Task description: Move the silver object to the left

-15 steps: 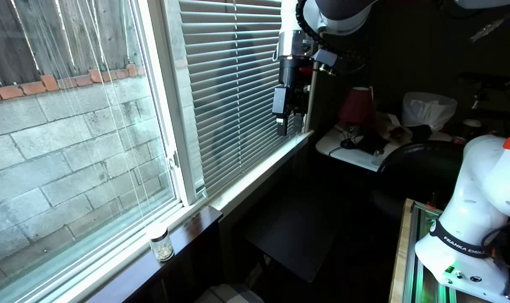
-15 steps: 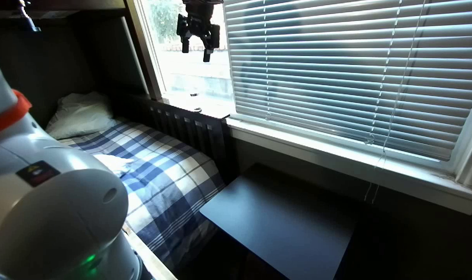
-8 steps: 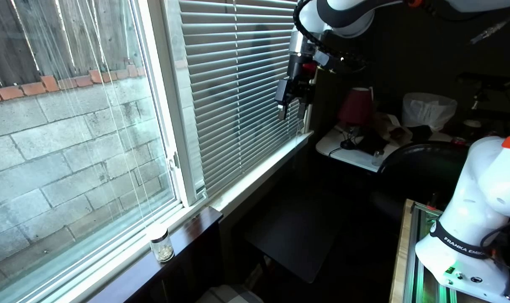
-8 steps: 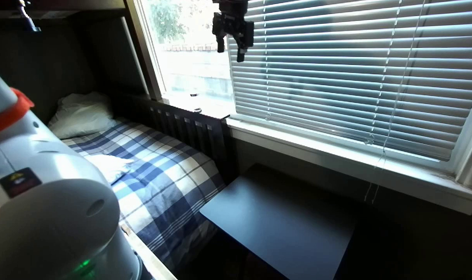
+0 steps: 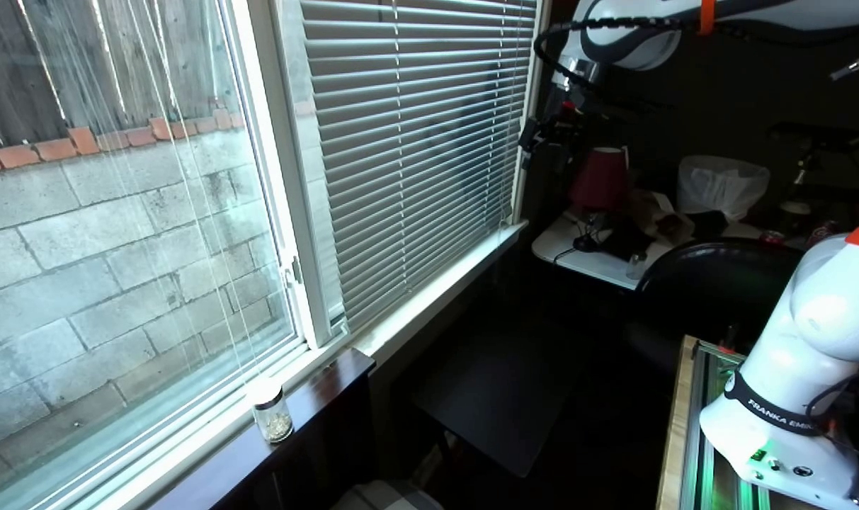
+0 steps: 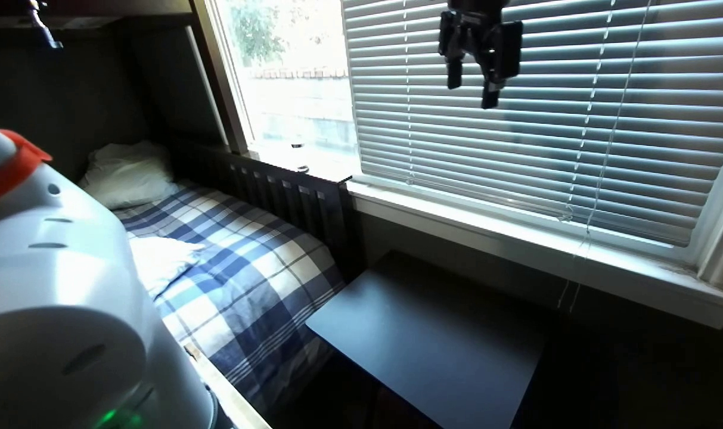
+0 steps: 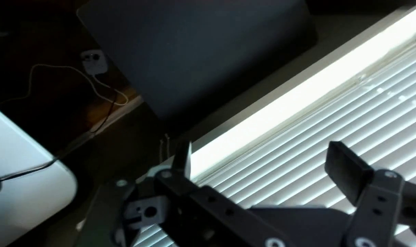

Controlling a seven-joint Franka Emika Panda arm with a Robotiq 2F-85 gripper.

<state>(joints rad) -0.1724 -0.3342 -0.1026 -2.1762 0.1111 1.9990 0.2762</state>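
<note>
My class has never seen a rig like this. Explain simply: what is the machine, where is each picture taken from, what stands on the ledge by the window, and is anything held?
The machine is a robot arm, and its black gripper works like a two-fingered hand. Two views come from cameras outside the robot, placed differently; the third, from its wrist, looks past the fingers toward window blinds and a dark table. A clear jar with pale contents stands on the ledge by the window. The gripper is open and holds nothing.
</note>
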